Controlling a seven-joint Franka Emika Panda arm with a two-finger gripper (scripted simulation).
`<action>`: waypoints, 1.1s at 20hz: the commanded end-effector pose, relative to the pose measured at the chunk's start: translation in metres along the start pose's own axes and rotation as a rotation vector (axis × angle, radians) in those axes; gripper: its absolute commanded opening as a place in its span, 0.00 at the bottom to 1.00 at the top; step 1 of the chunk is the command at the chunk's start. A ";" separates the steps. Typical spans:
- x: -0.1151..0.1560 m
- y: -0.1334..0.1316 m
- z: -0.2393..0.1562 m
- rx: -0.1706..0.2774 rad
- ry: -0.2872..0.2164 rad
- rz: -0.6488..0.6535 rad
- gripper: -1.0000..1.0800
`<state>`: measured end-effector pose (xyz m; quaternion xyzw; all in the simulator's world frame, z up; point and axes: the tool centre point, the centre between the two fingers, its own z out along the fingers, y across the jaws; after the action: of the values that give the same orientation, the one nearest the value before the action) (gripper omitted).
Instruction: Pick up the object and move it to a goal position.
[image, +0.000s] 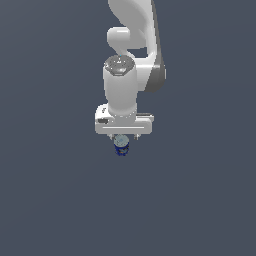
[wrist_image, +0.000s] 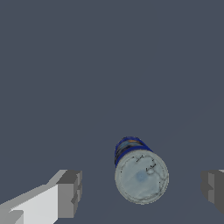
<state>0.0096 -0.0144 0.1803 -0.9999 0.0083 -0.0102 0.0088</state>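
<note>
The object (image: 121, 145) is a small dark blue can with a pale silvery-grey top. It stands upright on the flat grey ground, right under the white hand in the exterior view. In the wrist view the can (wrist_image: 141, 175) shows from above, top towards the camera, between the two grey fingers (wrist_image: 70, 192). My gripper (wrist_image: 142, 190) is open, with a clear gap between each finger and the can. In the exterior view the gripper (image: 123, 136) is just above the can, and the hand hides most of its fingers.
The white arm (image: 135, 45) rises behind the hand towards the top of the exterior view. Plain dark grey ground (image: 50, 190) surrounds the can on all sides.
</note>
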 end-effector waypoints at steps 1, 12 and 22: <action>0.000 0.000 0.000 0.000 0.000 0.000 0.96; 0.004 -0.013 -0.011 0.025 0.005 -0.025 0.96; -0.004 -0.007 0.003 0.017 -0.001 0.063 0.96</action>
<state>0.0077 -0.0060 0.1805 -0.9993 0.0294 -0.0103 0.0183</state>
